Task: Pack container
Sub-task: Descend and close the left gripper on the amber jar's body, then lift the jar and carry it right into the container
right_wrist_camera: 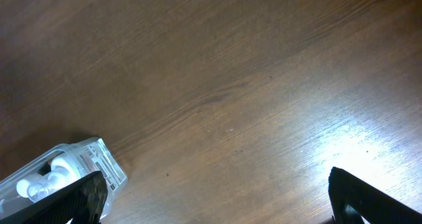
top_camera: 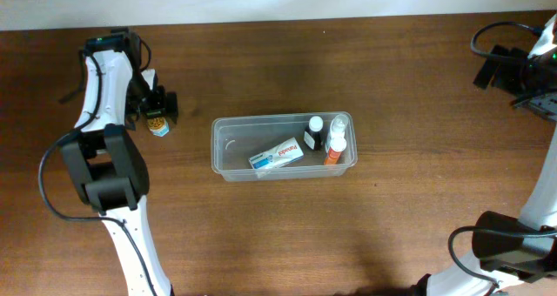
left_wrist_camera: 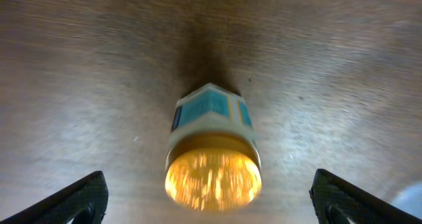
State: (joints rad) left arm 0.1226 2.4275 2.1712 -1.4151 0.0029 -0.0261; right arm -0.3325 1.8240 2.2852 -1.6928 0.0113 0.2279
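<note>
The left gripper (left_wrist_camera: 211,201) hangs over a small jar (left_wrist_camera: 212,151) with an amber lid and a blue-white label. Its fingers are spread wide on both sides without touching the jar, so I judge it is lining up a grasp. The jar rests on the table (top_camera: 392,226), well left of the clear container (top_camera: 235,161) in the middle, which holds a white-blue box (top_camera: 277,154), a dark bottle (top_camera: 313,132) and a spray bottle (top_camera: 336,139). The right gripper (right_wrist_camera: 217,207), also spread and empty, waits far right, probably to keep clear. The jar's label is too blurred to read.
</note>
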